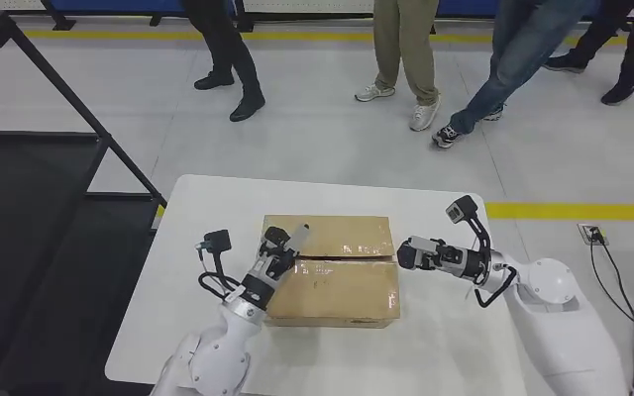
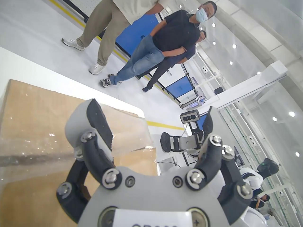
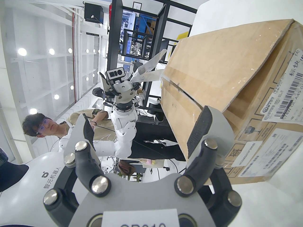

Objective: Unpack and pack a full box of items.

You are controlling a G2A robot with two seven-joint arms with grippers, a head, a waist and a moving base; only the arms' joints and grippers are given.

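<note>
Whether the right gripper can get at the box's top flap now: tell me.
Likely yes: the right gripper stands open at the box's labelled end, a finger beside the flap edge, nothing between; the left gripper is over the far end.

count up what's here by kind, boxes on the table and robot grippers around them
cardboard box: 1, flaps closed
grippers: 2, the left gripper and the right gripper, both open and empty
total: 3
</note>
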